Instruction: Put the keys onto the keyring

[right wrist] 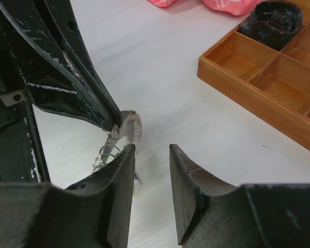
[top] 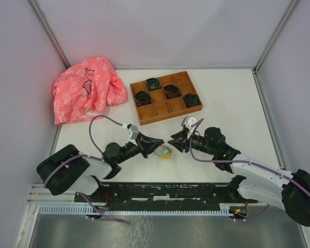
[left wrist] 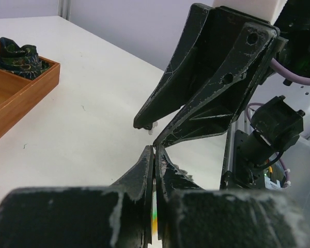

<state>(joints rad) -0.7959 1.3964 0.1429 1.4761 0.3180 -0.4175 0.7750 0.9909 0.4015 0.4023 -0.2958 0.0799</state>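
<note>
Keyring (right wrist: 125, 125) sits pinched at the tip of my left gripper (left wrist: 154, 151), whose fingers are clenched on it, with its yellow tag (top: 167, 153) below. My right gripper (right wrist: 151, 150) faces it, fingers spread, grasping nothing.

Counted one wooden tray (top: 151, 111) with four dark coiled bundles (top: 153, 82). One pink cloth (top: 85, 93) and one keyring (top: 165, 152) were there. Two grippers present: left gripper (top: 159, 141), right gripper (top: 172, 142).

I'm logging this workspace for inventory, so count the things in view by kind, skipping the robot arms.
Dark coiled bundles: 4
Wooden tray: 1
Pink cloth: 1
Keyring: 1, its keys too small to count
Total: 7
</note>
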